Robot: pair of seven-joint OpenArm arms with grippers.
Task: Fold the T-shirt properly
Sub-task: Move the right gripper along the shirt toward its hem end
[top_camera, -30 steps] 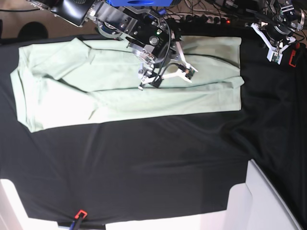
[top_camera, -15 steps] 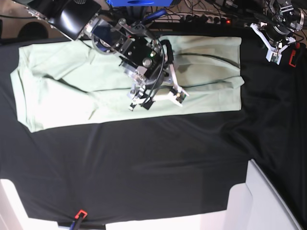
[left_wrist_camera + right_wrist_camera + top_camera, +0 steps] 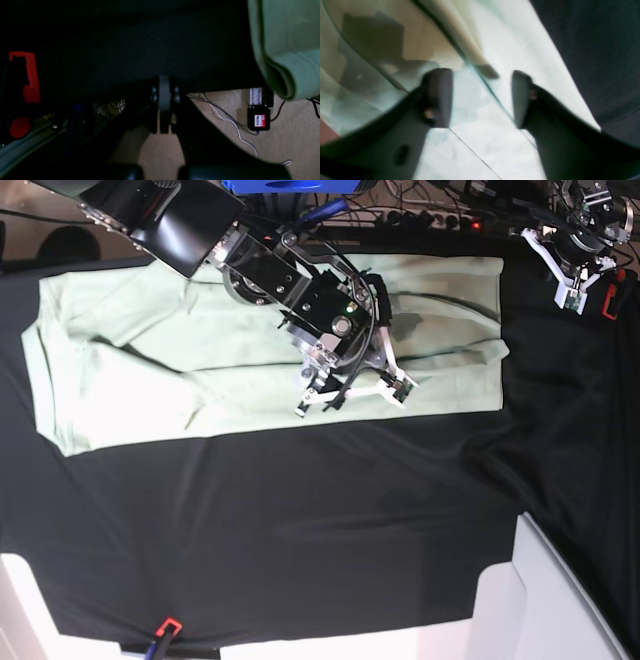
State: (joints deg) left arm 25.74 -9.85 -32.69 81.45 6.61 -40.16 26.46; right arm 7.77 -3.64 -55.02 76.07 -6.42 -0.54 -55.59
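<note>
The pale mint-green T-shirt [image 3: 130, 370] lies flat across the far half of the table, folded into a long band. My right gripper [image 3: 352, 402] is open and hovers over the shirt's near edge, right of its middle. In the right wrist view the gripper [image 3: 480, 98] has its jaws wide apart just above the shirt [image 3: 495, 45], with a fold line running between them and nothing held. My left gripper [image 3: 575, 285] is at the far right corner, off the shirt. In the left wrist view it [image 3: 163, 97] is shut with nothing in it, and a shirt corner [image 3: 287, 37] shows at the upper right.
A black cloth [image 3: 300, 530] covers the table. A red clamp [image 3: 607, 295] sits by the left gripper and another [image 3: 167, 627] at the near edge. A white panel [image 3: 540, 600] stands at the near right. Cables and a labelled black box [image 3: 259, 120] lie on the floor behind.
My right gripper has moved from the shirt's middle toward its near edge, then a little to the right, staying open. The left arm has not moved.
</note>
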